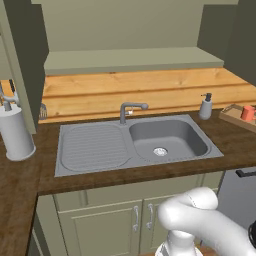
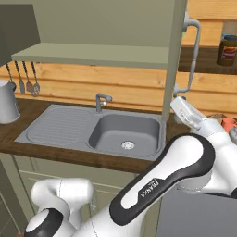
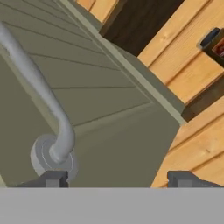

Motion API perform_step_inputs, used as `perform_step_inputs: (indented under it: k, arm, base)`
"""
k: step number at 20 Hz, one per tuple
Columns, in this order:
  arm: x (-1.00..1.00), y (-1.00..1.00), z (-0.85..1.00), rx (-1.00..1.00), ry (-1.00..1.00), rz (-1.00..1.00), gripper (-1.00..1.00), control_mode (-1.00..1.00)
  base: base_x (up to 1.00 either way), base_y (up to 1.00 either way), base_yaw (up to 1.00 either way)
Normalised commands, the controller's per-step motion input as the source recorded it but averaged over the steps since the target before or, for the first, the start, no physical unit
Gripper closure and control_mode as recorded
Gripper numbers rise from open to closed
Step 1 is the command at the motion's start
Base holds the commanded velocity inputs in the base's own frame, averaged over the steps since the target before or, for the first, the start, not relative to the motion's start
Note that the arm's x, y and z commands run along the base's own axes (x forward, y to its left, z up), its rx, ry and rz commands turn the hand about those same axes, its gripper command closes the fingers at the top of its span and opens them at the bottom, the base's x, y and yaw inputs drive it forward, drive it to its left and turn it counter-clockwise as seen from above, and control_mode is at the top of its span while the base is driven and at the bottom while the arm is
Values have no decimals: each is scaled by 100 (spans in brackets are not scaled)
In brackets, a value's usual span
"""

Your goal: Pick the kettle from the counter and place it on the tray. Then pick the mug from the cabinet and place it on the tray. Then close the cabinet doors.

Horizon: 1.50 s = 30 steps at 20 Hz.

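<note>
A: Left base view first. What's there?
B: Dark wood desk (image 1: 20, 185) with the grey sink (image 1: 135, 142) set in it, soap bottle (image 1: 205, 106) at the back right. Far right, the tray (image 1: 231, 116) on the desk with the orange mug (image 1: 248, 113) standing in it. Kettle, can't tell; it's cut off at the edge.
A: Cabinet?
B: Open cabinet (image 1: 132, 59) above the sink, one door (image 1: 22, 60) swung out on the left.
A: Right base view?
B: The arm reaches up to the right door (image 2: 173, 55); its curved silver handle (image 2: 194, 55) sits just above the end effector (image 2: 179, 104). Brown jar (image 2: 227, 50) on a shelf to the right.
A: Hand view, then?
B: Door panel up close, handle (image 3: 37, 92) and its round mount near one fingertip (image 3: 50, 178). End effector jaws spread wide, nothing between them, not gripping the handle.
</note>
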Motion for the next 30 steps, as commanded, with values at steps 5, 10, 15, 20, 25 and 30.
perform_step_inputs:
  k: [5, 10, 15, 20, 25, 30]
  arm:
    - [1, 54, 23, 1, 0, 3, -100, -100]
    - [11, 92, 7, 0, 1, 3, -100, -100]
    - [26, 100, 9, 0, 0, 0, -100, -100]
    - [44, 100, 20, -1, 0, 0, -100, -100]
    - [61, 99, 26, 0, 0, -5, -100, -100]
    - [68, 96, 18, 0, 0, -7, -100, -100]
  base:
    - [0, 0, 0]
    - [0, 0, 0]
    - [0, 0, 0]
    - [0, 0, 0]
    - [0, 0, 0]
    - [0, 0, 0]
